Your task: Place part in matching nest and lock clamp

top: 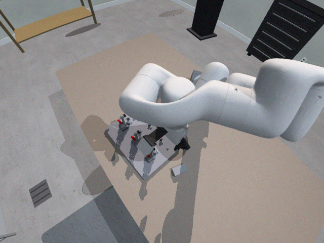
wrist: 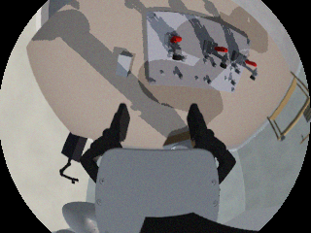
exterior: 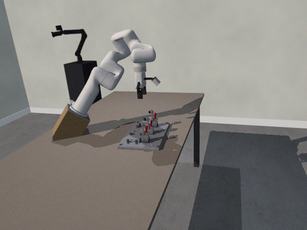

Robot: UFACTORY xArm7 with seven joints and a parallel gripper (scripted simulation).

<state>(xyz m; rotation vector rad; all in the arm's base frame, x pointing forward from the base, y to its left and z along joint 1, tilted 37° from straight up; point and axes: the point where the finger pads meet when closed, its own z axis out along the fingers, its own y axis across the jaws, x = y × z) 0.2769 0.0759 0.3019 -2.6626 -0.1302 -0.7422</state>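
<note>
Gripper point(wrist: 157, 123) is wide open, nothing between the fingers, hanging in the air well above the table point(exterior: 74, 173) and pointing down. In the wrist view both dark fingers frame bare table top just ahead of the fixture plate's near edge. The fixture point(wrist: 162, 33) lies ahead of the gripper and below it: a grey plate with three nests in a row, each with a red-handled clamp. From the wrist view the clamps run left to right ahead of the fingers: one point(wrist: 175, 39) almost straight ahead of the gap, one point(wrist: 222, 49) ahead and to the right, one point(wrist: 252, 65) farther right. In the exterior view all three red handles point(exterior: 150, 122) stand upright or close to it; whether any is locked I cannot tell. The part point(wrist: 123, 62), a small grey block, lies flat on the table just beside the fixture's left side as seen from the wrist, ahead of the left finger and apart from it. In the top view the part point(top: 179, 169) sits just off the plate's corner, not touching it, while the white arm point(top: 209, 104) covers much of the fixture point(top: 115, 130) and hides the gripper in part. Farther out, the arm stands on a tilted wooden base block point(exterior: 59, 128).
</note>
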